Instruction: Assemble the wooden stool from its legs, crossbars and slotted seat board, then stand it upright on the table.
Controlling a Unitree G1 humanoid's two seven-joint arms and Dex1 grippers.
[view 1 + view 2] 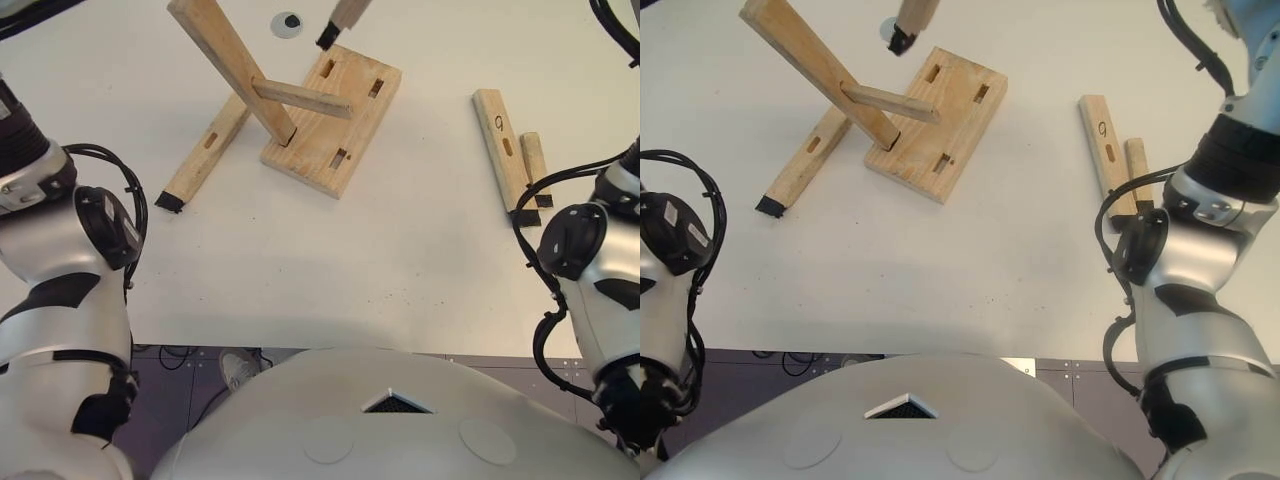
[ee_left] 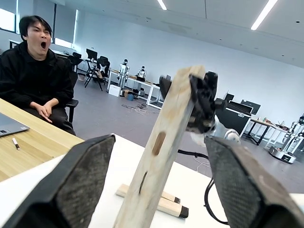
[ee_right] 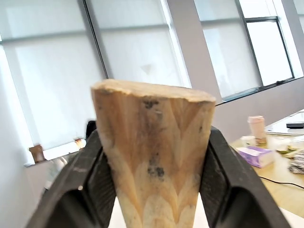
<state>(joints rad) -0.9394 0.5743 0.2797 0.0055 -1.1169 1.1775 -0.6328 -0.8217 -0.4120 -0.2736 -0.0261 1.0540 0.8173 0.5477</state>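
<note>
The slotted seat board (image 1: 345, 135) lies flat at the table's far middle. One leg (image 1: 225, 55) stands tilted in it, and a crossbar (image 1: 305, 98) sticks out from that leg's side. A second leg (image 1: 205, 150) lies on the table, running under them to the left. My right gripper (image 3: 154, 156) is shut on a third leg (image 1: 340, 20) near its bare end, its black-capped end hanging just past the board's far edge. My left gripper (image 2: 159, 156) is open; that held leg (image 2: 156, 156) shows farther off between its fingers (image 2: 76, 185), untouched.
A fourth leg (image 1: 500, 140) and a short crossbar (image 1: 535, 165) lie side by side at the right. A small round disc (image 1: 287, 24) sits in the table beyond the board. The table's front edge (image 1: 300, 345) runs just ahead of me.
</note>
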